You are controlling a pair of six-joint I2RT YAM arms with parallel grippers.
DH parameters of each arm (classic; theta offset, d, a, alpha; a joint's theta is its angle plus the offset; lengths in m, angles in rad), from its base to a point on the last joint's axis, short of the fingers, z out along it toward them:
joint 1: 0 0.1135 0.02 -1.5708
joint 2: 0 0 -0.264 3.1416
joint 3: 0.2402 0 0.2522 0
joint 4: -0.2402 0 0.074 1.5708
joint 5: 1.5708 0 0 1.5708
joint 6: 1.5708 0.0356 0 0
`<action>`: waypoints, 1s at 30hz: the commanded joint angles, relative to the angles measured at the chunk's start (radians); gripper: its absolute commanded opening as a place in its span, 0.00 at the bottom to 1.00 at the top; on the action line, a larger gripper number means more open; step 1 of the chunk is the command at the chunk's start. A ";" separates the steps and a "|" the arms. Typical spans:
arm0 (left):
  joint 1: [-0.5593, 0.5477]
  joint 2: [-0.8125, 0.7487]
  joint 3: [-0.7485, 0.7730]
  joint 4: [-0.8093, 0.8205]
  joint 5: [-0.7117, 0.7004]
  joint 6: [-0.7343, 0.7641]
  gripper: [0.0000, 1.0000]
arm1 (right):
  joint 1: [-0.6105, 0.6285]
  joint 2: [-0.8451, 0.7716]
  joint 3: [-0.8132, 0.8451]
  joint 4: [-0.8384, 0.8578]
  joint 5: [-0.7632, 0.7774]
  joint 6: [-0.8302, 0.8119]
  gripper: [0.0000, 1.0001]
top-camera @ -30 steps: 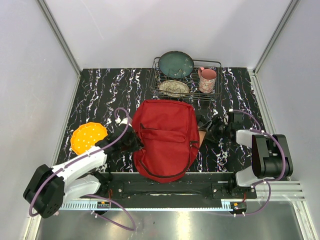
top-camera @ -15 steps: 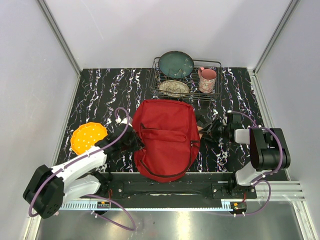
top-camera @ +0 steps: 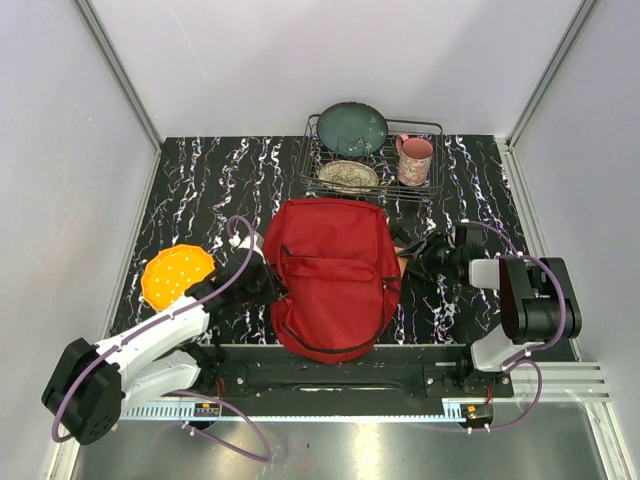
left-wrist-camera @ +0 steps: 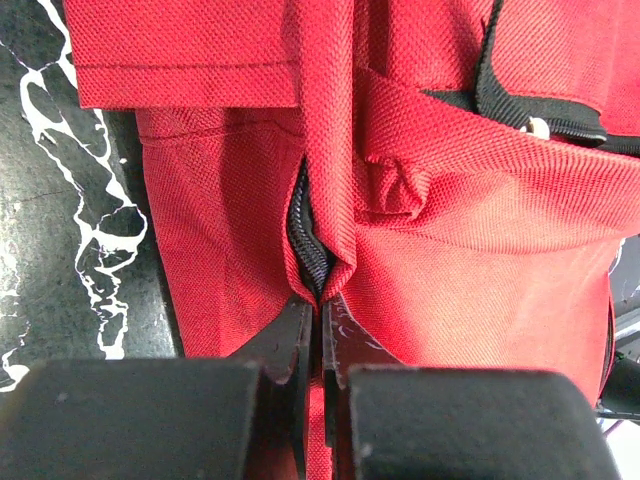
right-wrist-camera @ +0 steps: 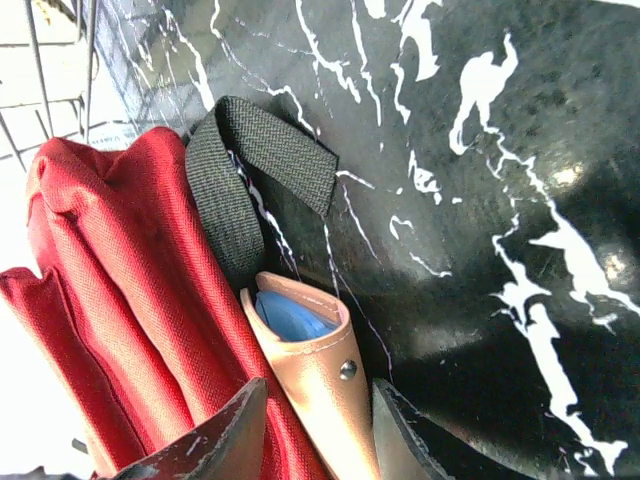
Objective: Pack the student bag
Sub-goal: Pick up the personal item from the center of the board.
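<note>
The student bag (top-camera: 335,275), a red backpack, lies flat at the middle of the marbled table. My left gripper (top-camera: 268,285) is at its left side, shut (left-wrist-camera: 322,305) on a pinched fold of red fabric beside a black zipper (left-wrist-camera: 303,225). My right gripper (top-camera: 408,262) is at the bag's right side. Its fingers (right-wrist-camera: 318,390) stand open on either side of a tan leather case (right-wrist-camera: 310,365) with something blue inside, which lies against the bag's red fabric (right-wrist-camera: 110,260). A black webbing strap (right-wrist-camera: 250,160) curls just beyond the case.
A wire dish rack (top-camera: 438,150) stands behind the bag with a green plate (top-camera: 352,128), a patterned plate (top-camera: 348,175) and a pink mug (top-camera: 414,160). An orange perforated disc (top-camera: 178,275) lies at the left, next to the left arm.
The right gripper has moved left, closer to the bag's right side. Its jaws narrowed and then widened a little. The left gripper has kept its pinch on the bag.
</note>
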 commanded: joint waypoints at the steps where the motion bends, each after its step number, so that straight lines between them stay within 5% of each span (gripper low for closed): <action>1: -0.005 -0.036 -0.001 0.058 0.021 -0.017 0.00 | 0.005 0.063 0.001 0.078 0.067 0.053 0.50; 5: -0.005 -0.036 -0.003 0.058 0.019 -0.019 0.00 | 0.005 0.116 0.004 0.147 0.038 0.062 0.41; 10: -0.005 -0.032 0.000 0.060 0.025 -0.017 0.00 | 0.004 0.116 -0.002 0.170 0.025 0.053 0.11; 13: -0.005 -0.032 0.003 0.058 0.027 -0.016 0.00 | 0.004 0.076 -0.012 0.157 0.047 0.044 0.01; 18: -0.005 -0.055 0.002 0.040 0.016 -0.014 0.01 | 0.005 -0.098 -0.018 -0.030 0.181 -0.001 0.00; 22: -0.005 -0.117 0.022 -0.043 -0.007 0.010 0.31 | 0.004 -0.350 -0.001 -0.231 0.374 -0.063 0.00; 25: -0.005 -0.192 0.048 -0.131 -0.096 0.024 0.70 | 0.005 -0.486 0.030 -0.391 0.468 -0.096 0.00; 30: -0.004 -0.332 0.117 -0.280 -0.251 0.044 0.96 | 0.005 -0.628 0.083 -0.572 0.556 -0.122 0.00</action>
